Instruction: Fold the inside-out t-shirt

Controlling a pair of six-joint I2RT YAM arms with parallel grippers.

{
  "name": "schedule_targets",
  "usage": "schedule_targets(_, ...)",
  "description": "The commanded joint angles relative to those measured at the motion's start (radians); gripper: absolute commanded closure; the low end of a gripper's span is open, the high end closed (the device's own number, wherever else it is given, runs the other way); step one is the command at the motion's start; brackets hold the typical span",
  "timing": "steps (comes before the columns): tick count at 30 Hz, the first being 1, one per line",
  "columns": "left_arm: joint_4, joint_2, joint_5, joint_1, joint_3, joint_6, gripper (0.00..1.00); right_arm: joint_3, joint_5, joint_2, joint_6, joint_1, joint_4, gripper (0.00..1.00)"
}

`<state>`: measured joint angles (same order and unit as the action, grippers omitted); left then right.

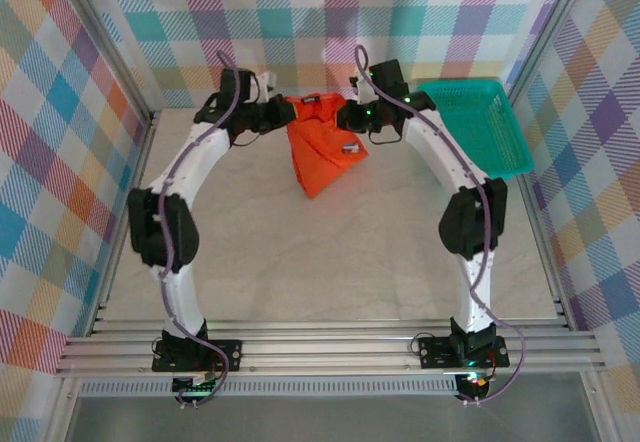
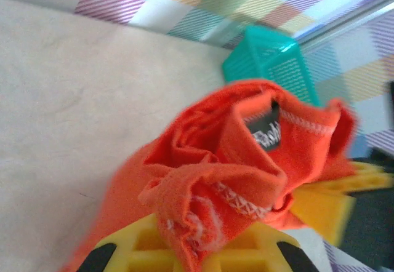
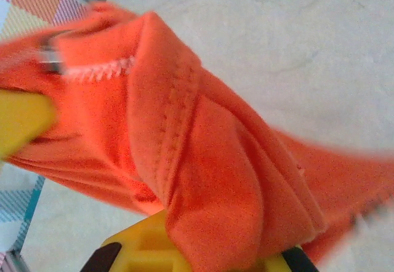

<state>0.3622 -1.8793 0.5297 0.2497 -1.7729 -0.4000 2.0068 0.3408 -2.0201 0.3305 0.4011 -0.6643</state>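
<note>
In the top external view, the inside-out t-shirt [image 1: 322,152] is seen lifted at the far middle of the table [image 1: 300,262], its upper edge stretched between the two arms and its bunched body hanging down to a point that is near or on the tabletop; which of the two cannot be told. The left gripper [image 1: 287,114] is closed on the cloth's left upper corner and the right gripper [image 1: 347,118] is closed on the right upper corner, with a small white patch visible on the cloth just below it. A teal basket [image 1: 470,85] is seen on the table to the right of the right arm, apart from the garment. In the left wrist view, crumpled orange-red cloth of the inside-out t-shirt [image 2: 228,167] is pinched between the yellow fingers [image 2: 138,244] of the left gripper [image 2: 197,253], with white seam stitching and a dark neck label [image 2: 268,135] turned outward; the teal basket [image 2: 271,63] is seen beyond it, and a yellow finger of the right gripper [image 2: 329,207] is seen at the right, touching the cloth. In the right wrist view, a thick fold of the inside-out t-shirt [image 3: 203,155] is clamped in the right gripper [image 3: 197,261], a stitched hem is seen running across it, and a blurred yellow finger of the left gripper [image 3: 21,121] is seen at the left edge against the cloth, above the pale table [image 3: 308,50].
</note>
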Motion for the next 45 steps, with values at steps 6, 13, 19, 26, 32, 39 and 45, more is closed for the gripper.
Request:
schedule_targets(6,-0.282,0.328,-0.031,0.134,0.598,-0.032,1.00,-0.790,0.086,0.392,0.096,0.006,0.388,1.00)
schedule_targets(13,-0.424,0.467,-0.113,0.215,1.004,-0.126,1.00,-1.095,0.047,0.519,0.200,0.125,0.495,1.00)
schedule_targets(19,-0.317,0.455,-0.212,0.212,0.935,-0.074,1.00,-1.065,-0.056,0.543,0.158,0.123,0.420,1.00)
schedule_targets(26,-0.275,0.307,-0.235,0.148,0.822,-0.027,1.00,-0.901,-0.111,0.368,0.115,0.109,0.387,1.00)
schedule_targets(32,-0.277,0.091,-0.168,0.065,0.710,-0.003,1.00,-0.750,-0.166,0.163,0.080,0.070,0.337,1.00)
schedule_targets(39,-0.313,-0.041,-0.120,0.040,0.674,-0.021,0.78,-0.689,-0.129,0.017,0.078,0.052,0.323,0.99)
schedule_targets(45,-0.163,0.117,-0.160,0.040,0.615,0.000,0.20,-0.682,-0.097,0.142,0.079,0.054,0.245,0.45)
